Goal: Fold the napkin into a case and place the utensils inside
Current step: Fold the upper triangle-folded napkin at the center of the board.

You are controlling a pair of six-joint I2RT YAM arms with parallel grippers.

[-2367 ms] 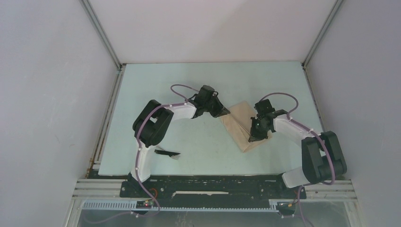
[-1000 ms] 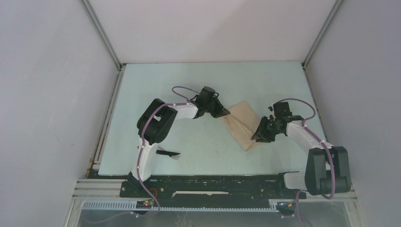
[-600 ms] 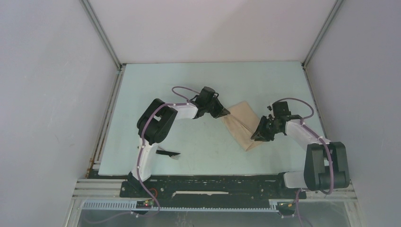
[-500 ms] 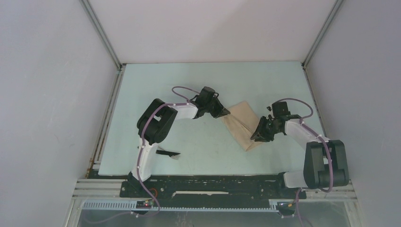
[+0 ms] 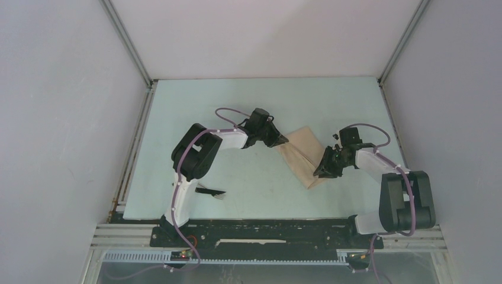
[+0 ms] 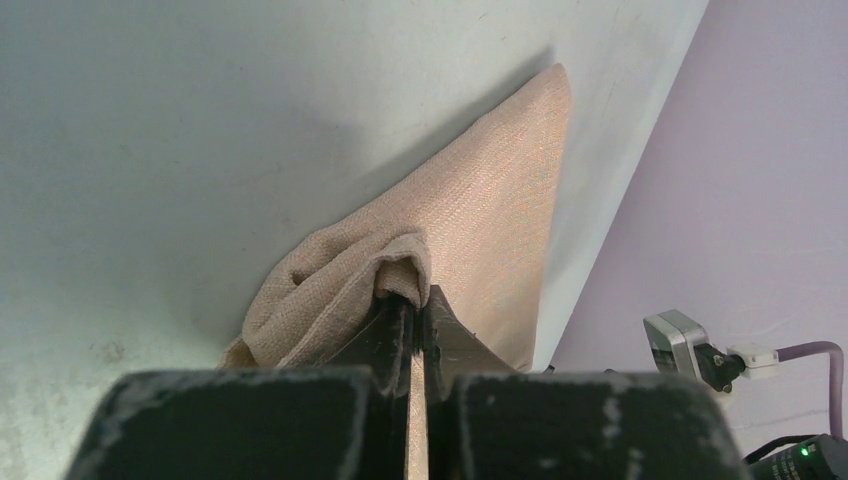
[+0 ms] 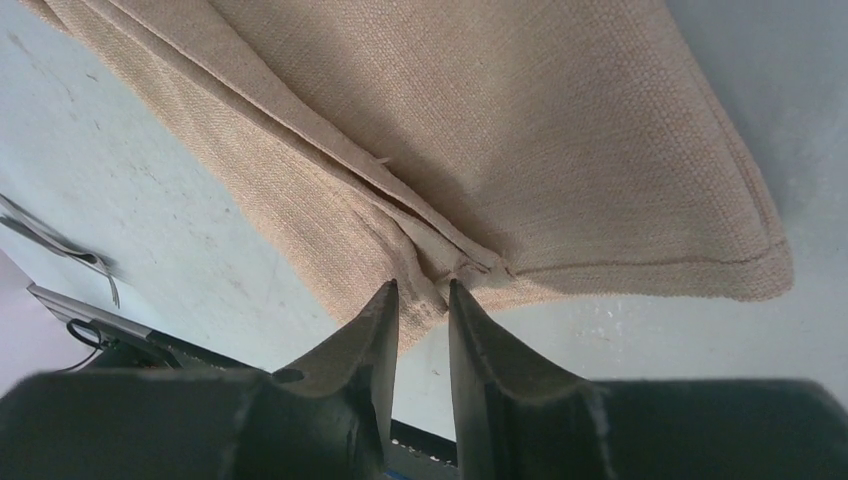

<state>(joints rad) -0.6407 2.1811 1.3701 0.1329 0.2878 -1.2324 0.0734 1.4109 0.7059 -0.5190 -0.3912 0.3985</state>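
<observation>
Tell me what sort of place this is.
Probably a robotics lab test cell. A left arm and a right arm are bolted at the edge of a pale table, plain white walls box it in, and a napkin is being handled.

We see a pale green tabletop (image 5: 237,100), lightly scuffed and stained, enclosed by plain white walls (image 5: 260,35) at the back and both sides. Aluminium posts (image 5: 128,44) run up the rear corners. Along the near edge lie a black base plate (image 5: 266,229) and a slotted white cable duct (image 5: 248,258).
</observation>
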